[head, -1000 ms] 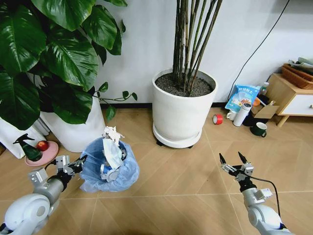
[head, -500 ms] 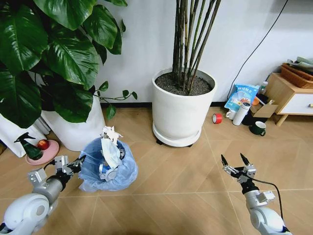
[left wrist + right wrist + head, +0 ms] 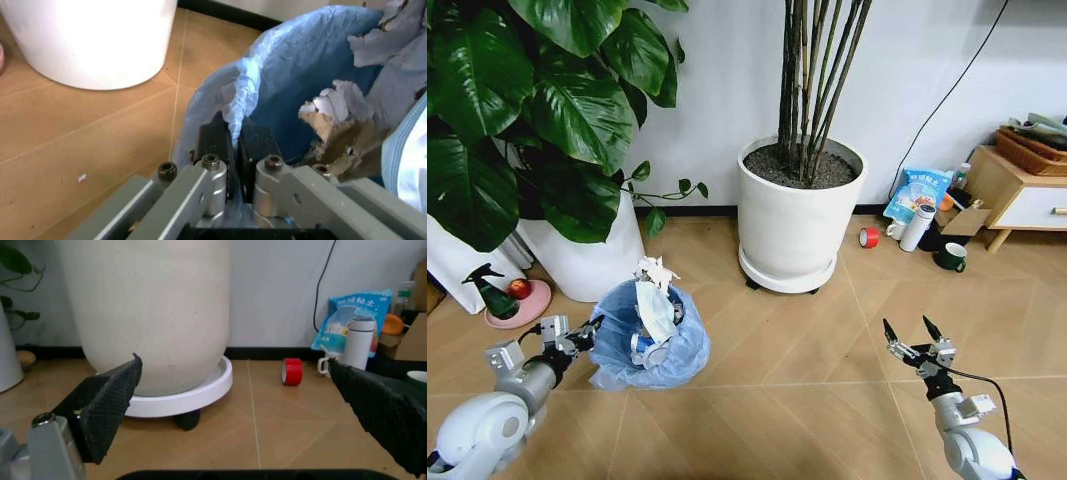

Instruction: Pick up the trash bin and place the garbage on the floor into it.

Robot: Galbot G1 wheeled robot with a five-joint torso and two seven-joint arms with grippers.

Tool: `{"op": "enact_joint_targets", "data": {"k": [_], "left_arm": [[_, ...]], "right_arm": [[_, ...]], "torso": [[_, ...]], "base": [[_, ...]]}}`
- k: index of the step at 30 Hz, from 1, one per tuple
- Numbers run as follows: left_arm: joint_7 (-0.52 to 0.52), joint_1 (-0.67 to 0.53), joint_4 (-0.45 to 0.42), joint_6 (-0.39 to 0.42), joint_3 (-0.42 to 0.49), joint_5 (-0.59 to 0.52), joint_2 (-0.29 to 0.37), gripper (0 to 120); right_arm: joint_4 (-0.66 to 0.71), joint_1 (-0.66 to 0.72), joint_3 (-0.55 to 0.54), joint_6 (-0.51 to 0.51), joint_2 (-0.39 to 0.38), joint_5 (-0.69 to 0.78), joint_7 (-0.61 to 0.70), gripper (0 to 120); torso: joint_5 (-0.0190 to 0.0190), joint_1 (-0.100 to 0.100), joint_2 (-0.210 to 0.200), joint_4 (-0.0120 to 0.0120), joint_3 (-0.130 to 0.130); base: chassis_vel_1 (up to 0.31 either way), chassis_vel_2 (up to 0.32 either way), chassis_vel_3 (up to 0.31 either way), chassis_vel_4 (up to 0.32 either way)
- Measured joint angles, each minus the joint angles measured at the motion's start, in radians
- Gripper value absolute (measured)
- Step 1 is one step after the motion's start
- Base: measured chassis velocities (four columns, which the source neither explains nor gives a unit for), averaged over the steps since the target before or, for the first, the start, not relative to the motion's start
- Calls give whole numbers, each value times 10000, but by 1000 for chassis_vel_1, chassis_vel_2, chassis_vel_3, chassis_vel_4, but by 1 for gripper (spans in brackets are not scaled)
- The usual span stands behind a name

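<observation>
I have the left gripper (image 3: 233,150) pinching only the trash bin (image 3: 649,335)'s thin bag rim — it may tear or slip on lifting, while the right gripper (image 3: 914,335) hangs spread well right of the bin.

Bright, even indoor light with soft shadows; head view bows at its edges, close wrist foregrounds blur.

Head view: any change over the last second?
The scene around the trash bin shifts slightly: the robot moved back and the held bin moved with it, not the other things. The left gripper stays shut on the trash bin's blue liner at its rim. The right gripper stays open over bare floor. Nothing taken or let go.
</observation>
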Motion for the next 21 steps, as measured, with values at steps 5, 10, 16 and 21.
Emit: {"op": "enact_joint_targets", "data": {"k": [5,10,16,21], "left_arm": [[-4,-8,-7,0,13,-24,40,0],[-7,-27,-7,0,20,-47,77,0],[-8,-54,23,1,22,-82,118,0],[-10,-112,70,3,51,-112,134,0]], "right_arm": [[37,-39,32,5,-2,-1,-16,100],[59,-65,43,26,2,-2,-21,100],[59,-81,69,33,-12,-3,-27,100],[59,-70,71,35,-38,1,-29,100]], "torso": [[0,0,0,0,0],[0,0,0,0,0],[0,0,0,0,0],[0,0,0,-1,-1]], "base": [[89,-92,-91,85],[120,-118,-118,115],[139,-135,-152,135],[141,-137,-136,133]]}}
